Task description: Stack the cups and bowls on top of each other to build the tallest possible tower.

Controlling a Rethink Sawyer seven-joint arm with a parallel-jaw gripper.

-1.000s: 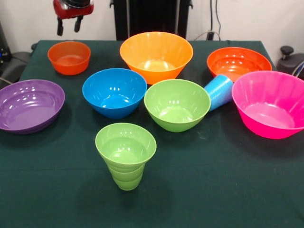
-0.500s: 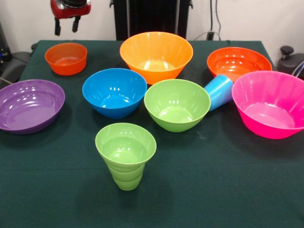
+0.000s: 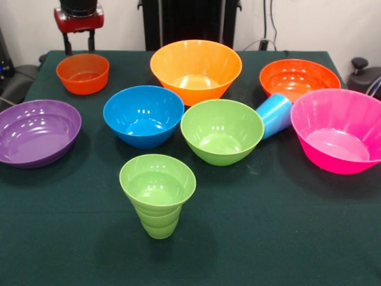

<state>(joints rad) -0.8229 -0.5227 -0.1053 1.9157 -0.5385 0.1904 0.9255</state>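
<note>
My gripper (image 3: 79, 44) hangs at the far left of the table, open and empty, just behind the small orange bowl (image 3: 83, 72). The lime green cup (image 3: 158, 193) stands upright near the front. The light blue cup (image 3: 274, 114) lies tilted between the green bowl (image 3: 221, 130) and the pink bowl (image 3: 339, 137). The large yellow-orange bowl (image 3: 196, 68), the shallow orange bowl (image 3: 299, 78), the blue bowl (image 3: 143, 115) and the purple bowl (image 3: 37, 131) all sit apart on the green cloth. Nothing is stacked.
The black pedestal (image 3: 190, 21) stands behind the table's far edge. A dark object (image 3: 364, 74) sits off the right edge and another (image 3: 15, 80) off the left edge. The green tablecloth (image 3: 280, 226) runs to the front.
My gripper has moved left and a little lower, to behind the small orange bowl. That bowl has shifted slightly to the left. The other things have not moved.
</note>
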